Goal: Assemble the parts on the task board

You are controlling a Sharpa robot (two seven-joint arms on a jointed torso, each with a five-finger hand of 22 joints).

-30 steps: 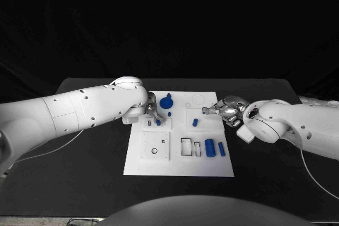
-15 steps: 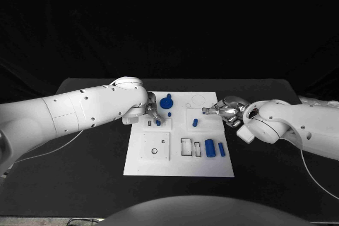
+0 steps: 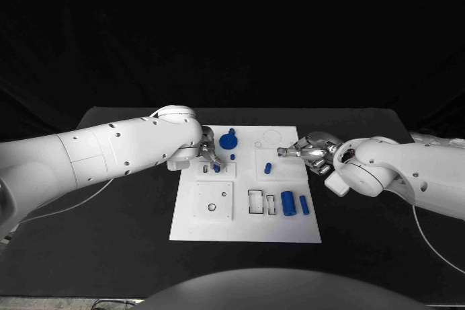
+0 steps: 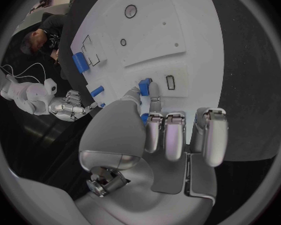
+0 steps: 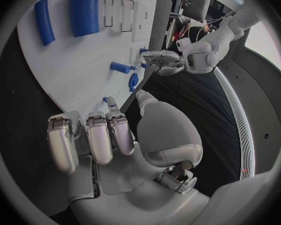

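No text, label, brand, number or sign can be read anywhere in these views. The task board [image 3: 246, 219] carries only outlined rectangles and small circles, with no lettering on them. The blue parts, the white arms and the silver hands bear no legible markings either.
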